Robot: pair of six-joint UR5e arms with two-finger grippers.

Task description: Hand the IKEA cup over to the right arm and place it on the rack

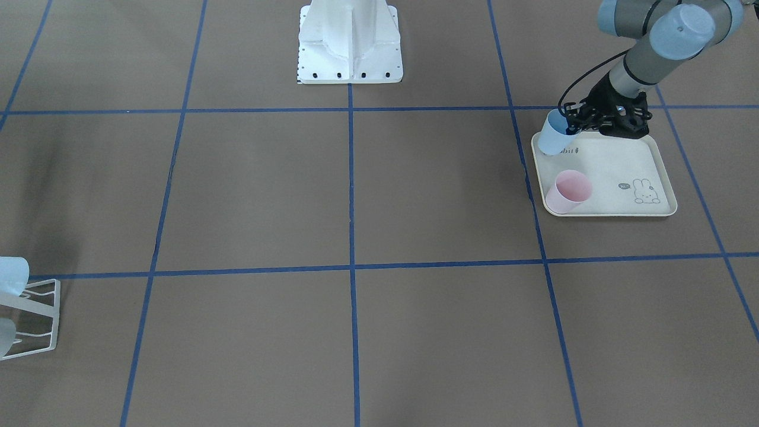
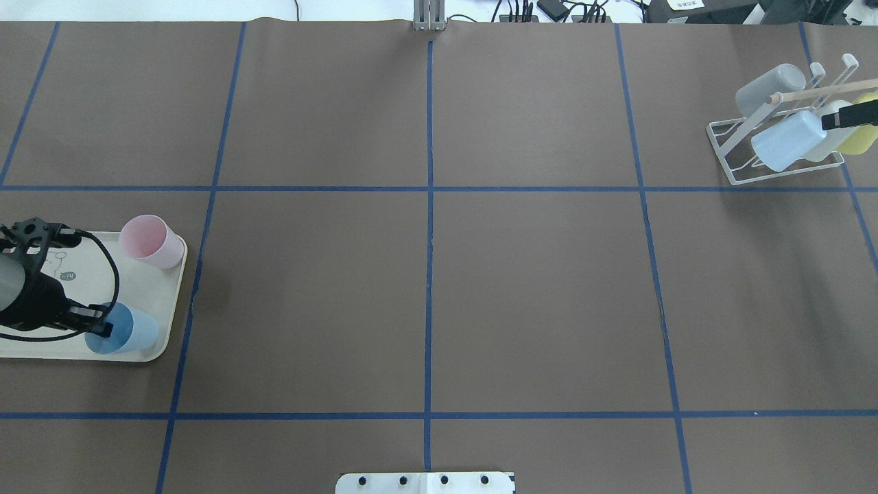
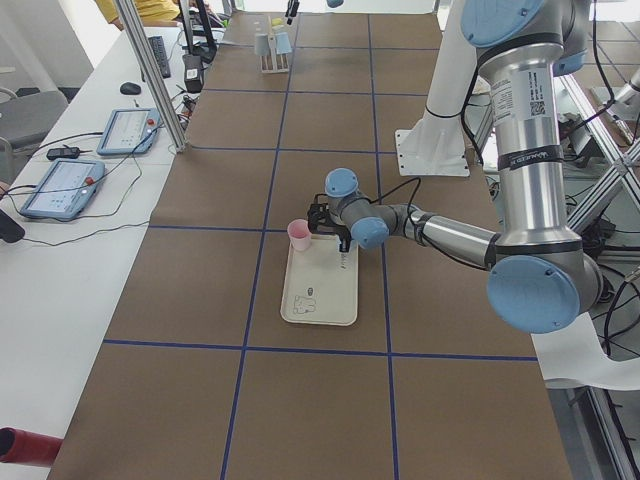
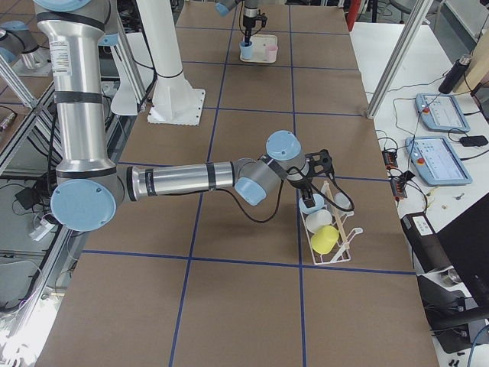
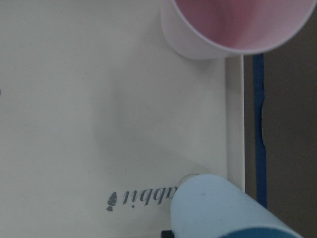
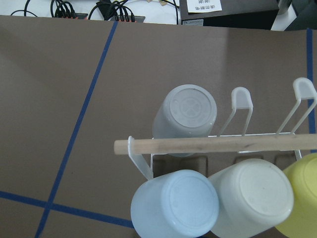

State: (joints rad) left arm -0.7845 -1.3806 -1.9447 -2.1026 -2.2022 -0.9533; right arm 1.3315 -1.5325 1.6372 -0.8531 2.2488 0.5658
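The blue IKEA cup point(image 2: 137, 331) was held at the near right corner of the cream rabbit-print tray point(image 2: 147, 288), at the table's left end. Its mouth was turned upward and its long axis was kept close to vertical, the narrower base pointing down at the tray; whether the base touched could not be told. A pale blue outer wall and a deeper blue inside were shown. The jaws of the left gripper point(image 2: 101, 328) were closed on the cup's rim, one finger being seen inside the mouth. A pink cup point(image 2: 152, 241) was stood upright at the tray's far corner. The right gripper point(image 2: 842, 119) was held over the rack point(image 6: 213, 145), and its jaws were open.
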